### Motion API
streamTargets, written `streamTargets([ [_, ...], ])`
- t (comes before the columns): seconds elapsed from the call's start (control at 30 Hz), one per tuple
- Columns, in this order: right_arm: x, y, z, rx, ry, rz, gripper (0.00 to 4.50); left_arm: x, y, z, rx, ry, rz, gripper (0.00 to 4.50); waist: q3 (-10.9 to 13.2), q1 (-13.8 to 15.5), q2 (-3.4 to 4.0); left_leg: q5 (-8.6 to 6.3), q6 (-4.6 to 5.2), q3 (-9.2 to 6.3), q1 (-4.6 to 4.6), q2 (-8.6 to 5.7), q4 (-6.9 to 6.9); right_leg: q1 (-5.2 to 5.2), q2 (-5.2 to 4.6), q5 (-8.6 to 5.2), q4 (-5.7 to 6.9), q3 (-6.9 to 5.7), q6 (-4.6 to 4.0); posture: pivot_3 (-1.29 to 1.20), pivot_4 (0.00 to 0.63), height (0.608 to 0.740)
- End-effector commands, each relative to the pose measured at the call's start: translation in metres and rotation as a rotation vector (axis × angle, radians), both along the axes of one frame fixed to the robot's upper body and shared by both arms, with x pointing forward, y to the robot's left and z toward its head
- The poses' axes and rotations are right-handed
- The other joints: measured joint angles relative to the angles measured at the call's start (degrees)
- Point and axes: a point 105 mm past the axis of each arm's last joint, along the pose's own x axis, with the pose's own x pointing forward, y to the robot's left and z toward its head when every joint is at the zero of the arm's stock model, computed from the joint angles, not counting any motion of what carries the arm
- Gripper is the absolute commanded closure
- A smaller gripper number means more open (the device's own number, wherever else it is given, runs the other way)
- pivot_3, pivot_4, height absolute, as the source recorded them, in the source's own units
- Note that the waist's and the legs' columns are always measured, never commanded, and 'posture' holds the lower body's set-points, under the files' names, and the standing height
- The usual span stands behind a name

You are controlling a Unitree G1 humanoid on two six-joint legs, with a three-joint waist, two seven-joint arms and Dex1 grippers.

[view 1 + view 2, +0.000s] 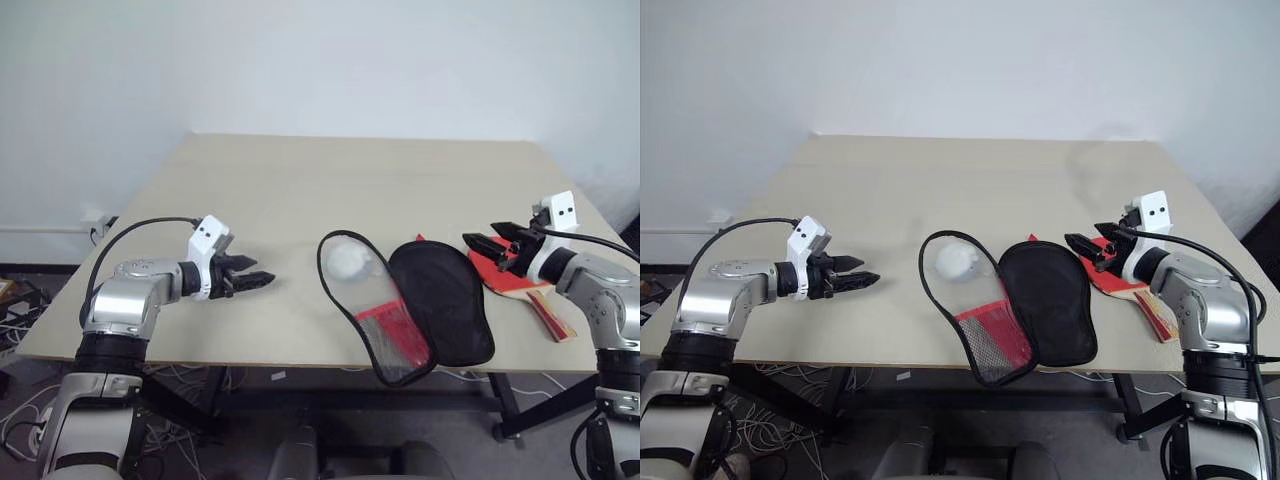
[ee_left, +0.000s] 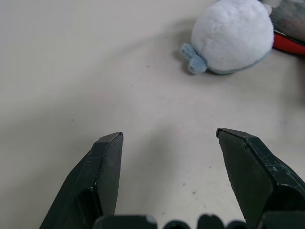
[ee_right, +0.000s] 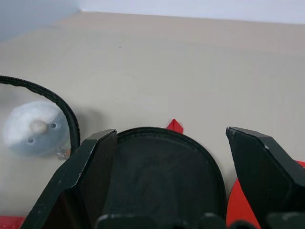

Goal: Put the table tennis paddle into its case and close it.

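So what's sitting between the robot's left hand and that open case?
Only bare table lies between the left hand and the case, seen in the left eye view.

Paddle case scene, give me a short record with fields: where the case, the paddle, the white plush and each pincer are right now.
case: unzipped, lying open near the table's front edge, black lining up
paddle: flat on the table, to the right of the case, under the right pincer
white plush toy: behind the case's see-through flap
left pincer: open, empty, above bare tabletop left of the case
right pincer: open, empty, over the paddle
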Motion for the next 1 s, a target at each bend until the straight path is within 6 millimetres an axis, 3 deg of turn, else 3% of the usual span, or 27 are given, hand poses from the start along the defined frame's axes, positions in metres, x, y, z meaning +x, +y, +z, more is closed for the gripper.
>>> streamTargets([
  [0.03, 0.002, 0.002, 0.022, 0.004, -0.071, 0.01, 0.53, 0.001, 0.002, 0.013, -0.002, -0.046, 0.012, 1.18, 0.0, -0.01, 0.0, 0.0, 0.0, 0.0, 0.0, 0.0, 0.0, -0.01, 0.0, 0.0, 0.0, 0.0, 0.0, 0.0, 0.0, 0.74],
  [0.2, 0.006, 0.002, 0.016, 0.017, -0.049, 0.001, 0.53, -0.008, 0.011, 0.014, -0.003, -0.044, 0.042, 1.18, 0.0, -0.02, 0.0, 0.0, 0.0, -0.01, 0.0, 0.01, 0.0, -0.01, 0.0, 0.0, 0.0, 0.0, 0.0, 0.0, 0.0, 0.74],
  [0.37, 0.013, 0.016, 0.015, 0.032, -0.028, 0.043, 0.53, -0.025, 0.028, 0.018, -0.009, -0.046, 0.109, 1.18, 0.01, -0.95, 0.01, 0.0, 0.0, -0.01, 0.01, 0.02, -0.03, -0.03, 0.0, 0.01, 0.01, 0.0, -0.01, 0.0, 0.0, 0.74],
  [0.57, 0.017, 0.023, 0.007, -0.016, 0.016, 0.093, 0.53, -0.044, 0.028, 0.02, -0.013, -0.041, 0.119, 1.18, 0.01, -1.02, 0.01, 0.0, 0.0, 0.01, 0.0, 0.02, -0.04, -0.03, -0.02, 0.01, 0.0, -0.01, -0.02, 0.0, 0.0, 0.74],
  [0.7, 0.019, 0.014, 0.009, -0.053, 0.031, 0.071, 0.53, -0.049, 0.025, 0.022, -0.019, -0.034, 0.115, 1.18, 0.01, -0.87, 0.01, 0.0, -0.01, 0.01, -0.01, 0.02, -0.05, -0.03, -0.03, 0.01, 0.0, -0.03, -0.02, 0.0, 0.0, 0.74],
  [1.0, 0.01, -0.005, 0.006, -0.069, 0.079, 0.041, 0.53, -0.052, -0.026, 0.036, -0.09, -0.051, -0.028, 1.18, 0.01, -0.92, 0.01, 0.0, -0.02, 0.02, 0.02, 0.02, -0.17, -0.06, -0.02, 0.0, 0.0, -0.02, -0.01, 0.0, 0.0, 0.74],
])
